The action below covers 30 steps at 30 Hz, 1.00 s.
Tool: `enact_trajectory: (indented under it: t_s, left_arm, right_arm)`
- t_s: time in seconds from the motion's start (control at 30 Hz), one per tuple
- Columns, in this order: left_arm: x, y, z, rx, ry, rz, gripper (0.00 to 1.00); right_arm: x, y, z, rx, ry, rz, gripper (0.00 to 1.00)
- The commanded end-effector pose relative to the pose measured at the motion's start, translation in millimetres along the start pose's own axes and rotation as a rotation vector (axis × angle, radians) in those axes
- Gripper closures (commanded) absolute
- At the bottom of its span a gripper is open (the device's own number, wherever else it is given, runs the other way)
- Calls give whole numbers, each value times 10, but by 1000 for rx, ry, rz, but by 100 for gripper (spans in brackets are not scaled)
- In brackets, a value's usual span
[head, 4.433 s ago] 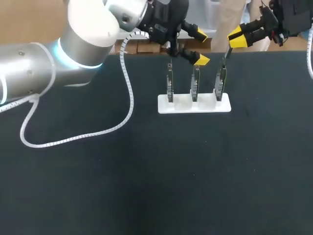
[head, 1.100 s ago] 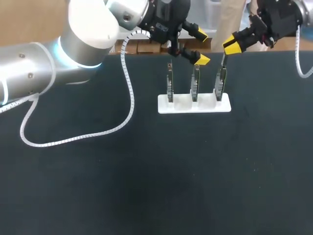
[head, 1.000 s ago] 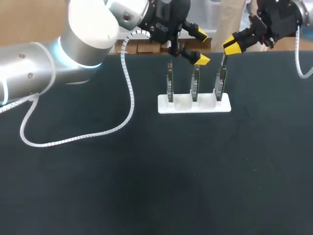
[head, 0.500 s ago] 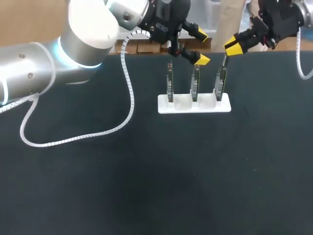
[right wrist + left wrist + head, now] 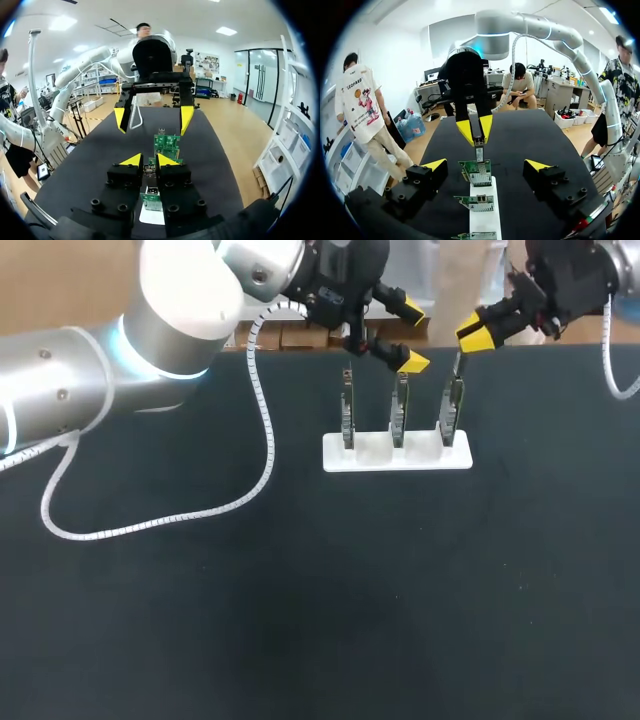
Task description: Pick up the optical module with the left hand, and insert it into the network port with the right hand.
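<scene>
Three green circuit boards stand upright in a white holder [image 5: 397,454] at the table's far side. My right gripper [image 5: 476,332] hovers just above the right-hand board [image 5: 452,408], shut on the thin optical module [image 5: 458,360], which points down at that board's top edge. In the left wrist view the module [image 5: 479,151] meets the port on the far board [image 5: 476,173]; whether it is seated cannot be told. My left gripper [image 5: 410,335] hangs open and empty above the middle board [image 5: 399,408]. In the right wrist view my right gripper [image 5: 148,161] is over its board [image 5: 150,196], the left gripper [image 5: 153,120] ahead.
The left arm's white coiled cable [image 5: 200,512] loops across the black table top on the left. The two grippers are close together over the holder [image 5: 482,220]. The wide front part of the table holds nothing else.
Since the earliest frame my right gripper has shifted a little left and down toward the right-hand board. Over the last second it only wobbles slightly. The left arm has not moved.
</scene>
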<state>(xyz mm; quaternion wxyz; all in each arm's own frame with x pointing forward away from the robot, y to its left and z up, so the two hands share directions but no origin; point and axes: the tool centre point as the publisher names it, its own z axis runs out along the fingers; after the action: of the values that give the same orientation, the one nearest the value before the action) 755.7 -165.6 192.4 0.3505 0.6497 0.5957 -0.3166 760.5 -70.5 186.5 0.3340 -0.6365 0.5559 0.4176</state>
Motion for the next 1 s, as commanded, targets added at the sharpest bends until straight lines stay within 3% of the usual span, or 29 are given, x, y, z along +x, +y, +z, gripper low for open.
enact_trajectory:
  t_s: [0.03,0.47,1.0]
  left_arm:
    - [-11,27,7,5,7,-2,0]
    - [-11,27,7,5,7,-2,0]
    - [-11,27,7,5,7,-2,0]
  right_arm:
    - [-65,64,-8,10,14,-4,100]
    - [60,85,40,21,3,20,100]
    - [52,86,7,25,6,9,100]
